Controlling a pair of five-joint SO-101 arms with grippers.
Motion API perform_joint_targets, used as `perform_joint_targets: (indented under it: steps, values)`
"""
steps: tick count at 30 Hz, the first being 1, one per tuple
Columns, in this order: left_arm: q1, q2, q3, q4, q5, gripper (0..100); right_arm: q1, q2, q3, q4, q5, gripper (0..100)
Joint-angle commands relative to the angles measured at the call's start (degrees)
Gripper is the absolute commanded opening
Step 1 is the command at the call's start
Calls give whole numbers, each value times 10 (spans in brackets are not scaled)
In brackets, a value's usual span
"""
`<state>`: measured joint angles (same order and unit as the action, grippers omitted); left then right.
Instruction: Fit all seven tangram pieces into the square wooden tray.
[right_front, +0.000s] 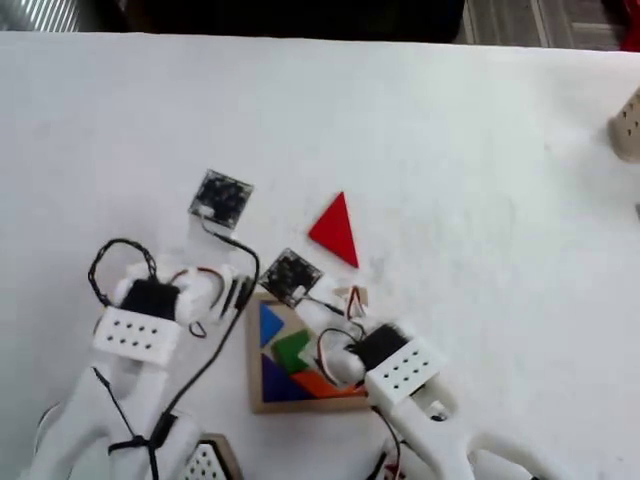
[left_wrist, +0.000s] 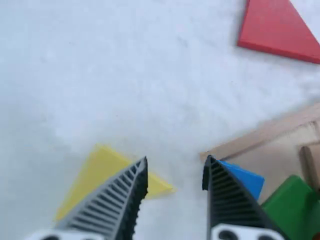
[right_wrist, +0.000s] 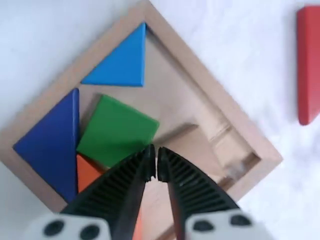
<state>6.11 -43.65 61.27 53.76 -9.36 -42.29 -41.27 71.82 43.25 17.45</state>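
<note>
**Operator:** Where does the job stand?

**Spotter:** About midway, by my reading. The tray (right_wrist: 200, 65) holds a light blue triangle (right_wrist: 122, 62), a dark blue triangle (right_wrist: 50, 142), a green square (right_wrist: 117, 130) and an orange piece (right_wrist: 87, 172). The yellow triangle (left_wrist: 100, 170) lies on the table (right_front: 450, 150) just outside the tray's corner. The red triangle (right_front: 335, 230) sits farther out, well apart from the tray. I cannot find the seventh piece.

**Operator:** And my grippers?

**Spotter:** Your left gripper (left_wrist: 176, 162) has its jaws spread apart and holds nothing; one finger hangs over the yellow triangle, the other over the tray corner. Your right gripper (right_wrist: 155, 152) hovers over the tray at the green square's edge, jaws pinched nearly together on nothing.

**Operator:** Next move?

**Spotter:** Yellow looks nearest. You'd need to shift the left jaws sideways so they straddle it.

**Operator:** Room to work?

**Spotter:** It's tight there: the tray rim sits beside the yellow piece, and your right arm crowds the tray. The unfilled floor lies on the side toward the red triangle. The table beyond is open.
</note>
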Motion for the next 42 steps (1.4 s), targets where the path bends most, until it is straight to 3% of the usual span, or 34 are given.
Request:
perform_joint_targets:
  steps: [1, 10, 18, 42]
  values:
    - [-34, -17, -7, -35, 47, 187, -18, -5, -1, -19, -4, 21]
    - [-68, -17, -7, -51, 89, 187, -8, 33, -10, -51, -7, 20]
    - [-69, -16, -7, -51, 92, 187, 12, 146, -92, -9, -9, 18]
    - [-69, -16, -2, -63, 89, 187, -87, 131, -120, -26, -10, 18]
